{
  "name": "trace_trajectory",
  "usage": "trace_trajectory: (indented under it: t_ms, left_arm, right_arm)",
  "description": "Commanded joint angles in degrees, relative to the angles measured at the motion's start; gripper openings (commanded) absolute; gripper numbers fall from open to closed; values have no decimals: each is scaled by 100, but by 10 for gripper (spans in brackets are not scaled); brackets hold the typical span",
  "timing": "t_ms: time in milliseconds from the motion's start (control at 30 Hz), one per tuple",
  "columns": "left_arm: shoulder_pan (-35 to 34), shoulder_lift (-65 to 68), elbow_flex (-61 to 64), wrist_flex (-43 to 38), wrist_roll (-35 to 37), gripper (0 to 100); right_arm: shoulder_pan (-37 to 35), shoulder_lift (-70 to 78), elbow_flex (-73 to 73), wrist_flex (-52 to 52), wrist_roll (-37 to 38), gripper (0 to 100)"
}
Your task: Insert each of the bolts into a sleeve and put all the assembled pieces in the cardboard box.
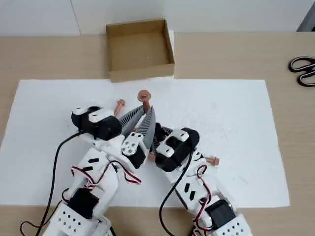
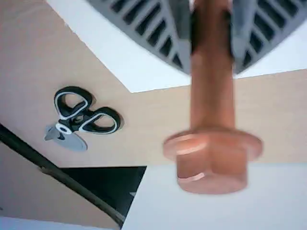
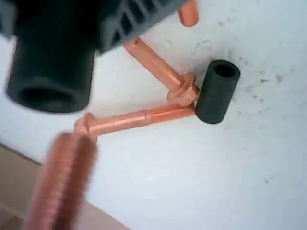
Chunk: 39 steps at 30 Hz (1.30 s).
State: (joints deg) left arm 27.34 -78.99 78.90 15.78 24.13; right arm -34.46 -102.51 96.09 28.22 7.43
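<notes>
Sticking up near the front of the cardboard box (image 1: pixel 139 49), the copper bolt (image 2: pixel 212 96) is pinched by its shaft in the closed left jaws. The black sleeve (image 3: pixel 50 72) is clamped in the right jaws beside it. Both look hard, light and smooth, so each should be held firmly around its middle.

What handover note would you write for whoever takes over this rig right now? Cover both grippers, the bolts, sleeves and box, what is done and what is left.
Left gripper: shut on a bolt.
Right gripper: shut on a black sleeve.
On the white sheet: at least three loose bolts, two of them beside a loose sleeve.
The cardboard box looks empty.
Done: nothing assembled yet.
Left: join the held pair, box it, then assemble and box the rest.
</notes>
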Motion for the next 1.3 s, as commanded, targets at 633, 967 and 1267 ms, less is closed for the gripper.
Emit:
trace_trajectory:
  t_ms: [633, 967, 1267]
  left_arm:
    - [563, -35, 998, -571, -26, 6]
    - [554, -18, 1103, -519, -18, 6]
    - [246, -70, 1138, -123, -53, 6]
  right_arm:
    - [-22, -57, -18, -145, -9, 6]
    - [-31, -57, -264, -145, -9, 6]
    - [-4, -57, -290, -110, -9, 6]
